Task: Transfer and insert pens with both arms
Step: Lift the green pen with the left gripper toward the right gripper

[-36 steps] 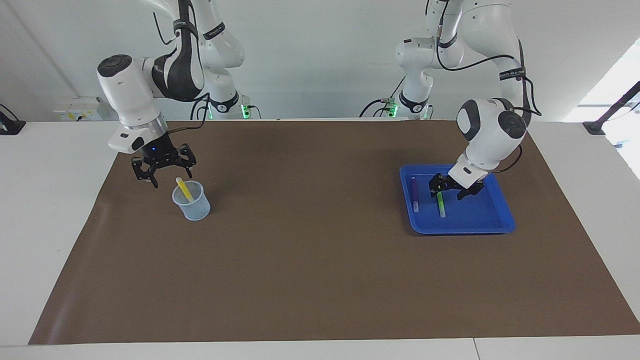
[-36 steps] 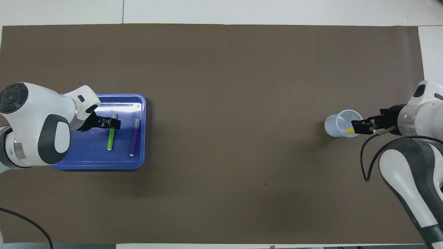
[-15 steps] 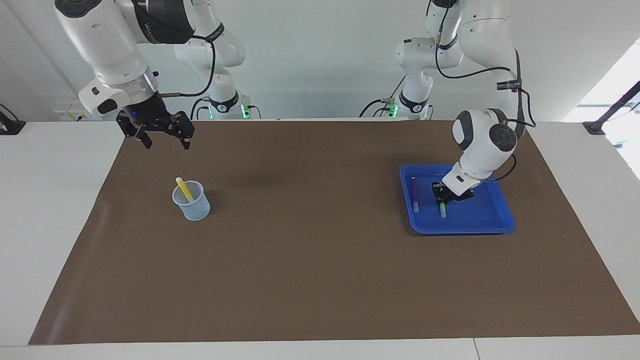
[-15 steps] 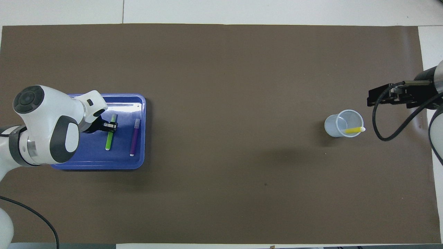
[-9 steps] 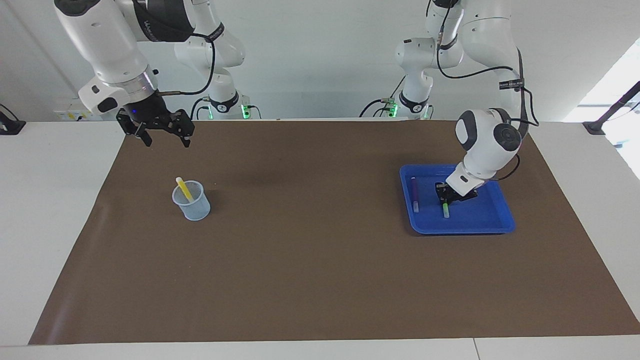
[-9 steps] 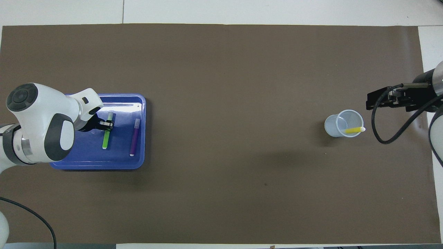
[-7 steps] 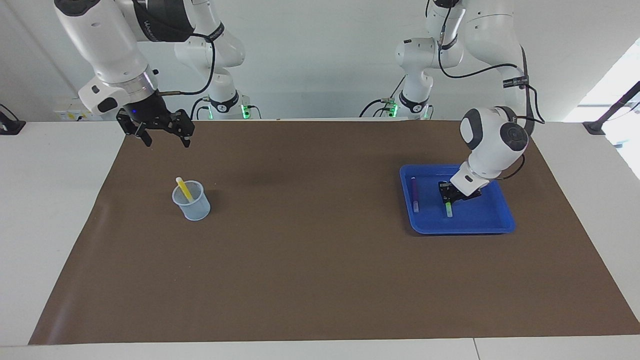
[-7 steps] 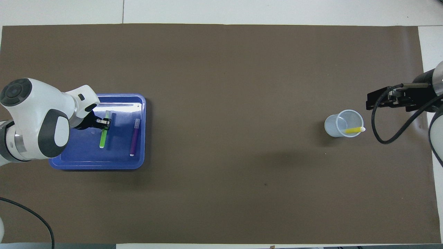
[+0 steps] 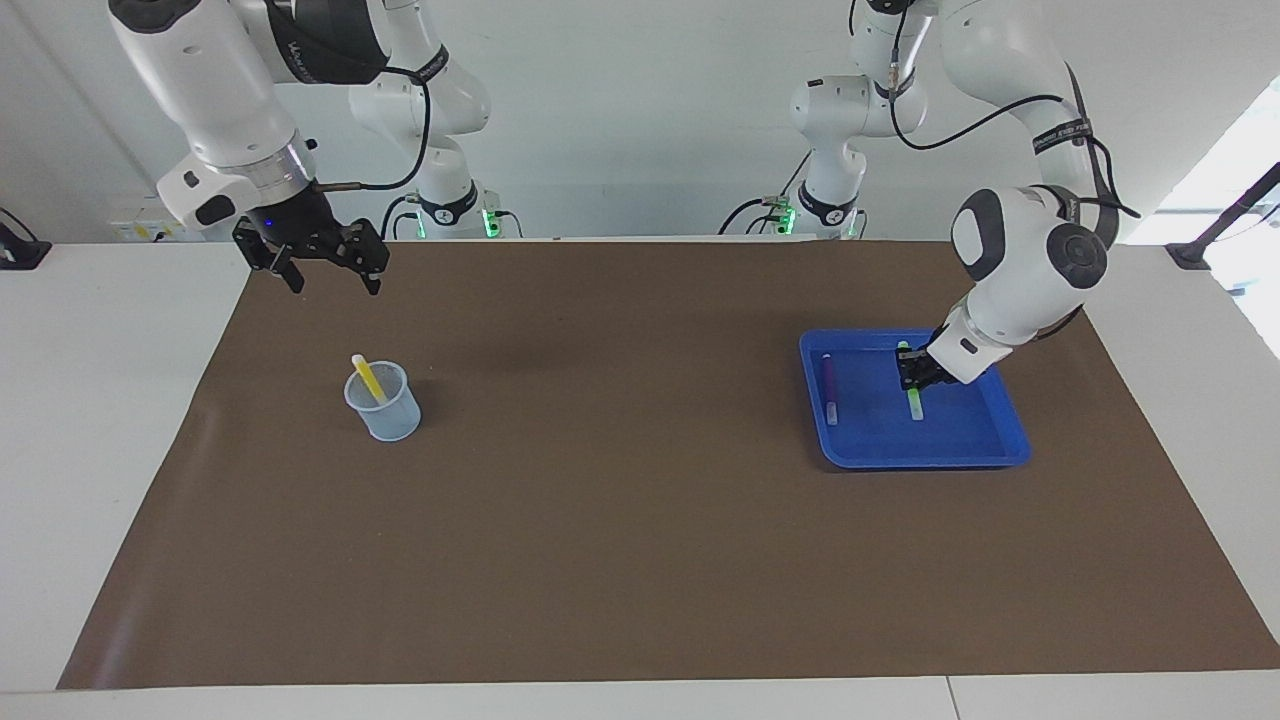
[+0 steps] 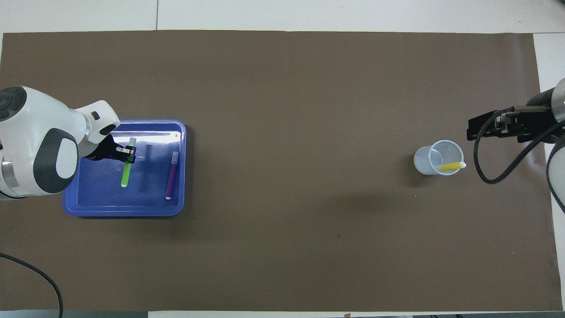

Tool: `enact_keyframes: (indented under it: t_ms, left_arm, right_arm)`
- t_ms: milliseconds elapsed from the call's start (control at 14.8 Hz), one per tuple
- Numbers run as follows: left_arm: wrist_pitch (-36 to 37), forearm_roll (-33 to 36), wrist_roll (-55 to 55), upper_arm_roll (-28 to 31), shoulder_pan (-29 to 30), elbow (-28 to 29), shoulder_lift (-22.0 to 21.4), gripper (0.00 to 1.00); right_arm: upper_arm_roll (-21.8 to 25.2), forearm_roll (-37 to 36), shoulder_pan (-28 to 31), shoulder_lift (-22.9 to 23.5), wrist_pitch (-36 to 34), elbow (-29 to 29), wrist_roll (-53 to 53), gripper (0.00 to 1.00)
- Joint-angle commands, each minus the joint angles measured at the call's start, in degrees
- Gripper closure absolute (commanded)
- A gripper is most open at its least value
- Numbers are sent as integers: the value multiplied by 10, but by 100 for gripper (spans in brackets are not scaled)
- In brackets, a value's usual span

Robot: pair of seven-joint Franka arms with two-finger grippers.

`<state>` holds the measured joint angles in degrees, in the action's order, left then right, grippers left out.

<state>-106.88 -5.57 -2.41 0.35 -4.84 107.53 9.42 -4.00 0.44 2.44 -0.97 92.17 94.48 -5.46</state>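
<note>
One of the three pens is already dealt with: the yellow pen [image 9: 368,378] stands slanted in the clear cup [image 9: 383,402], which sits on the brown mat toward the right arm's end of the tabletop. The right pincer [image 9: 322,262] hangs in the air with its fingers spread and nothing between them, over the mat close to the cup, waiting. At the left arm's end, the left pincer [image 9: 912,372] is pressed together on the green pen [image 9: 913,392], pinching it near its upper end; the pen hangs well clear of the floor of the blue tray [image 9: 990,455]. The purple pen [image 9: 829,387] lies flat in the tray, untouched. So I judge roughly a third done: the green pen needs passing across and dropping in, then the purple one.
</note>
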Motion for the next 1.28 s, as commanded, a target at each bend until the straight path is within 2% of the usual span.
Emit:
enact_keyframes:
  t_ms: [0,135,541,812,1082,1217]
  left_arm:
    - [88,-28,99,-4,-15,-69,0,100]
    - [118,-40,164,-5,-39,-88,-7,100]
    - [132,-176,454,-6,-86,-79,-87,100]
    - [127,-262,614,-6,-112,-75,-100,100]
    - [116,-359,748,-6,-130,-49,-123,100]
    - [87,-419,816,-6,-142,-15,-142,100]
  right_arm:
    - [-3,-13,2,-2,-8,-4,-6,0]
    - [-3,-13,2,-1,-7,-5,-5,0]
    - [-5,-16,2,-2,-2,-6,-5,0]
    - [-5,-16,1,3,-3,-15,-3,0]
    - [-5,-14,1,3,-7,-18,-3,0]
    - [-3,-10,-2,2,-8,-18,-3,0]
